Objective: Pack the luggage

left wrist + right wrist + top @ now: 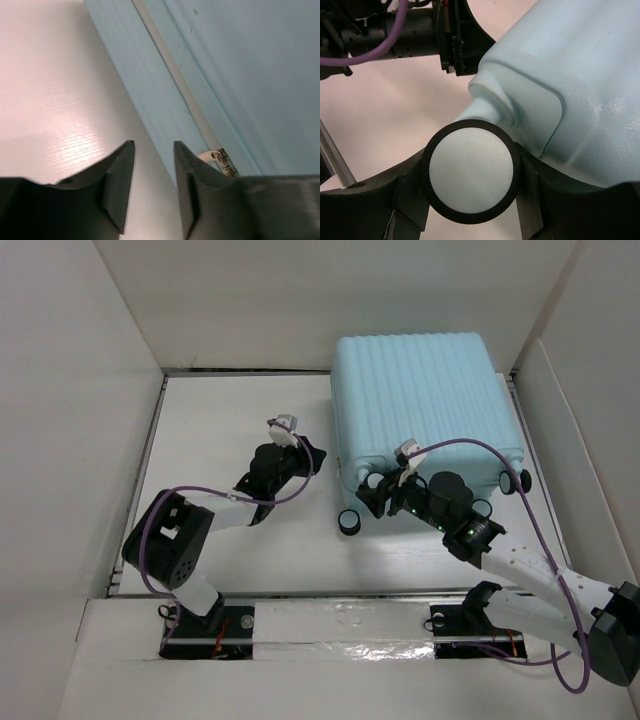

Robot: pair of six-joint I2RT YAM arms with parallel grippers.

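Observation:
The luggage point(420, 400) lies flat and closed at the back right of the table, ribbed pale aqua shell up. My right gripper point(373, 490) is at its near left corner. In the right wrist view this gripper point(470, 172) is shut on a black-rimmed spinner wheel point(470, 170), one finger against each side. My left gripper point(308, 456) sits just left of the luggage. In the left wrist view it point(153, 145) is open with only bare table between the fingers. The luggage's side point(150, 90) runs beside it, with a metal zipper pull point(222, 159) past the right finger.
A free wheel point(350, 523) sticks out below the gripped corner, and two more wheels point(515, 481) show at the near right corner. White walls point(70, 420) box in the table on three sides. A foil-taped strip point(340, 615) runs along the near edge by the arm bases.

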